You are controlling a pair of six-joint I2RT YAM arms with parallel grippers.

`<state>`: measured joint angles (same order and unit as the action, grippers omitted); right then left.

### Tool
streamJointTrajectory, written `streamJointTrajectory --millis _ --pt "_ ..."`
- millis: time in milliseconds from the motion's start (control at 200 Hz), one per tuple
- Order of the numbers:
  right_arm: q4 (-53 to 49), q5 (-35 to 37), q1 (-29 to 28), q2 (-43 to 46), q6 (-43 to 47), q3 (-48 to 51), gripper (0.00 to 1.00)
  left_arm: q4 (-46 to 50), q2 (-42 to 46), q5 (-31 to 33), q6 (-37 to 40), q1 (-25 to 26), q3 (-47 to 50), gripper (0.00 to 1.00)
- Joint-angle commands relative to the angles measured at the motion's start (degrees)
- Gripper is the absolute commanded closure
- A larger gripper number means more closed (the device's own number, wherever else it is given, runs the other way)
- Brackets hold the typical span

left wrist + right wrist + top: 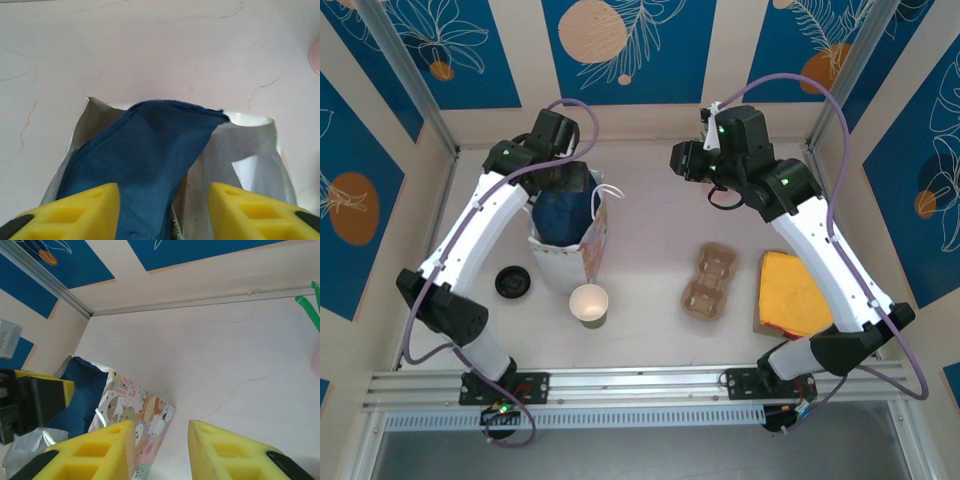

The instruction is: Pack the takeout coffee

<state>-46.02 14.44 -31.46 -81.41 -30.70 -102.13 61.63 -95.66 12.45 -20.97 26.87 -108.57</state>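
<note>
Left fingers (80, 212) flank blue tissue (145, 165) filling gift bag (557, 262); lidless cup (589, 303) beside.

The pale cream table (650, 200) has thin brownish veins. The paper gift bag (145, 415) is white, printed with pastel cartoon animals, and the crumpled tissue paper (145, 155) is navy blue. The round lidless paper cup (589, 303) is white inside. The round plastic lid (513, 281) is black, the moulded pulp cup carrier (708, 283) brown, and the flat folded sheet (792, 293) yellow. The left claw (164, 200) and right claw (160, 440) have yellow foam fingers (85, 210).
</note>
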Motion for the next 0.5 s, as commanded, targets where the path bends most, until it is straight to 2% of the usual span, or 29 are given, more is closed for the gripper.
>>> streamJointTrajectory --millis 0,120,305,360,495 --pt "1.2 1.2 0.3 0.5 -1.2 1.1 0.66 -0.9 -1.9 1.0 0.1 -0.8 -2.4 0.53" --pt "1.1 1.3 0.3 0.5 -1.1 1.2 0.66 -0.6 -3.7 1.6 0.4 -1.0 -2.7 0.54" --pt "1.2 0.7 0.4 0.0 -1.2 1.1 0.66 -0.2 -5.3 3.7 1.0 -1.0 -2.2 0.61" --pt "1.3 0.6 0.4 -0.3 -1.2 1.0 0.66 -0.1 -5.3 3.6 1.0 -1.0 -2.1 0.71" --pt "1.5 0.4 0.5 -0.7 -1.3 1.0 0.66 -0.5 -4.0 2.9 0.7 -1.1 -1.2 0.87"
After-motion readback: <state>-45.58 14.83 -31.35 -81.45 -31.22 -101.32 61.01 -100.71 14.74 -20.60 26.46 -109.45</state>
